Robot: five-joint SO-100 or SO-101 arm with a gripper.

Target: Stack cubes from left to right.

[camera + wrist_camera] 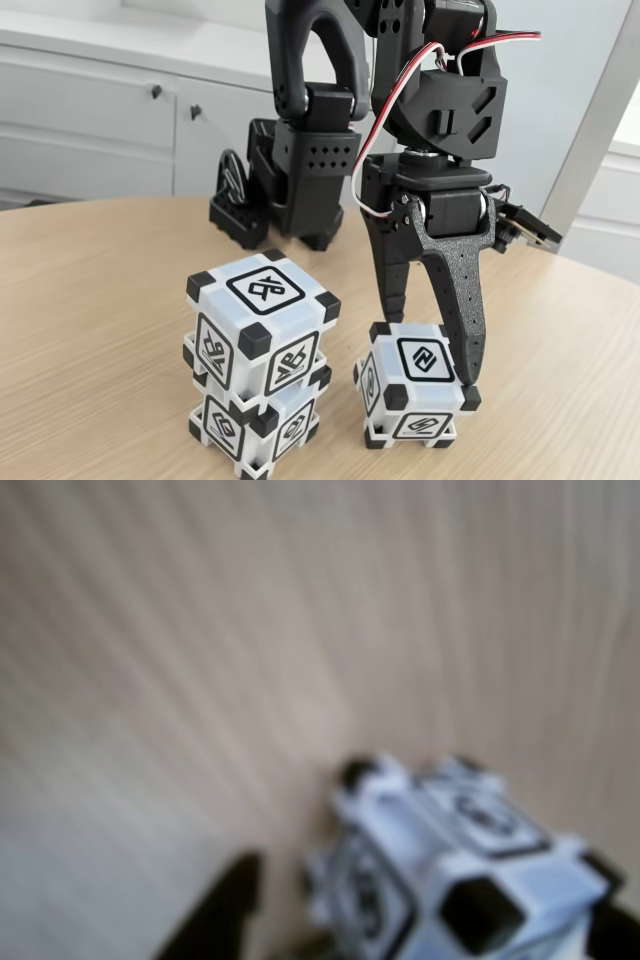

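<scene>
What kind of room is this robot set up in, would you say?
Probably an office or home room rather than a workshop. The arm stands on a rounded wooden table, with white cabinets with small dark knobs behind it, and three patterned cubes, two of them stacked, set out on the table.

Matte black plastic arm (330,120) with perforated housing; red, white and black cables loop beside the wrist; speckled, tapering black fingers (455,300) on the gripper (425,335).

The arm bends down steeply from twelve o'clock in the fixed view, gripper (432,352) pointing toward six, fingers (462,300) spread apart.
</scene>
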